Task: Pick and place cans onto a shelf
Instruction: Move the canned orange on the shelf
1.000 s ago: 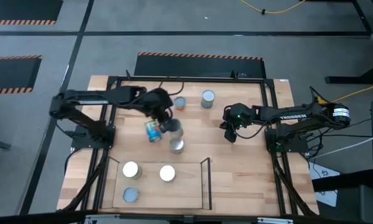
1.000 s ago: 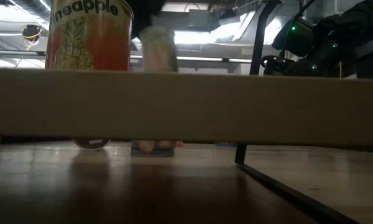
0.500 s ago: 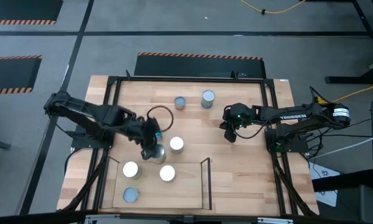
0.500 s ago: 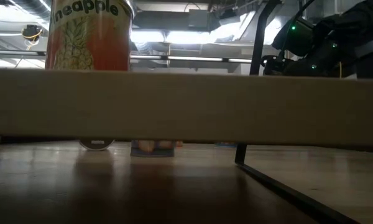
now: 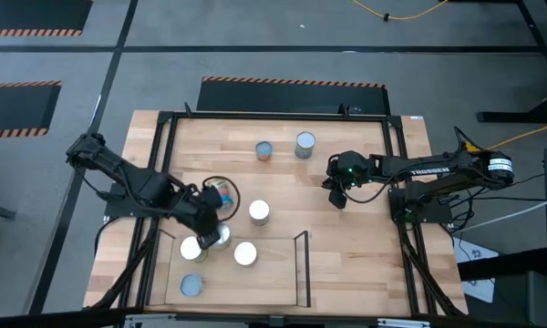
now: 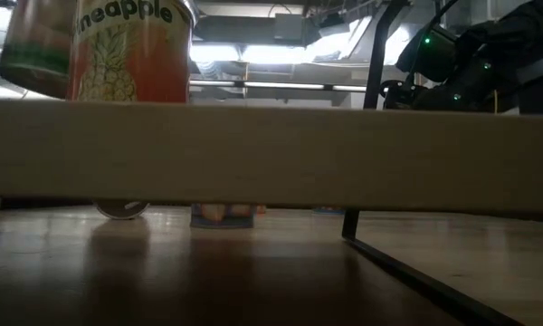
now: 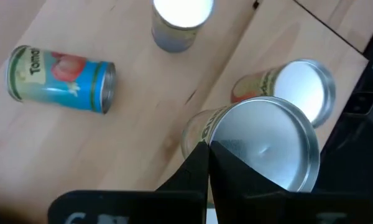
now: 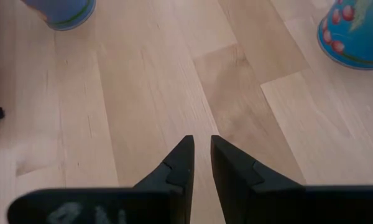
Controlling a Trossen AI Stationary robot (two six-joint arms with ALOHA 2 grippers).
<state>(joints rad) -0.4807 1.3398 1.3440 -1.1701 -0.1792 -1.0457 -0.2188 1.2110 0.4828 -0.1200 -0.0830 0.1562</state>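
Note:
My left gripper (image 5: 209, 233) (image 7: 208, 147) is shut on a can with a silver top and green label (image 7: 267, 143) (image 6: 36, 45). It holds that can over the far-left part of the shelf (image 5: 273, 273), beside an upright pineapple can (image 6: 131, 50) (image 7: 301, 87). Two more cans (image 5: 245, 253) (image 5: 191, 285) stand on the shelf. A blue tomato can (image 7: 59, 78) lies on its side on the table. My right gripper (image 5: 335, 198) (image 8: 199, 143) hovers right of the table's middle, its fingers a little apart with nothing between them. My left gripper has its fingertips together at the rim of the can's silver top (image 7: 219, 144), on one edge of the lid. The fingers slant down from above. The can hangs tilted below them, clear of the shelf board. The fingers hide how they catch the rim.
A white-topped can (image 5: 258, 211) stands just beyond the shelf, and two cans (image 5: 264, 150) (image 5: 304, 144) stand near the table's far edge. A black cable loop (image 5: 226, 185) lies around the tomato can. The shelf's right half is bare wood, ending at a black rail (image 5: 304, 269).
My left gripper has swung from the table's middle toward the near-left, carrying the silver-topped can to the shelf's far-left corner. In the low view the can has come in at the upper left, tilted. The tomato can has shifted slightly, and my right gripper has kept still.

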